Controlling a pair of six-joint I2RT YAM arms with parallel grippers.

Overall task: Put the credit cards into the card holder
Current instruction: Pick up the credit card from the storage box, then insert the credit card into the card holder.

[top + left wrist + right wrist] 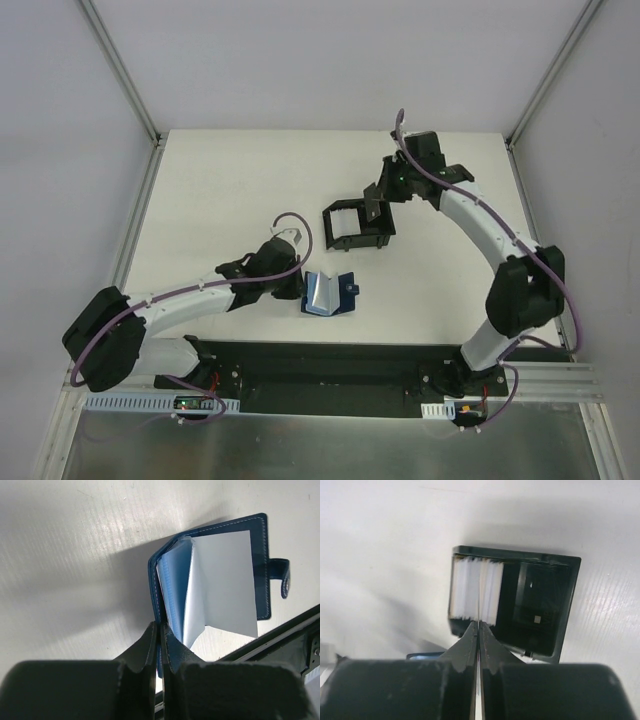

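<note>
- One white table [220, 190] carries everything, and the stretch between the box and the wallet is bare, so we see nothing blocking a carry from one to the other.
- Two arms share the work: the left arm [190, 300] reaches low across to the wallet, and the right arm [480, 220] bends over the box further back.
- The black box [570, 605] stands open-topped beyond and to the right of the wallet. We judge that its walls force a lift straight out.
- The wallet [260, 545] lies open near the front edge, its pale inner leaves fanned up. The left gripper [160, 627] has its fingers clamped on the wallet's near cover, probably to pin it open and steady. Those loose leaves may get in the way of a slot.
- All but one of the credit cards [465, 587] stand on edge in the box's left side, none yet in the wallet.
- A single card [479, 590] shows edge-on lifted clear above the box. The right gripper [479, 625] has its fingers pressed together on it, as far as we can tell.
- The snap tab [285, 577] hangs clear on the far flap.
</note>
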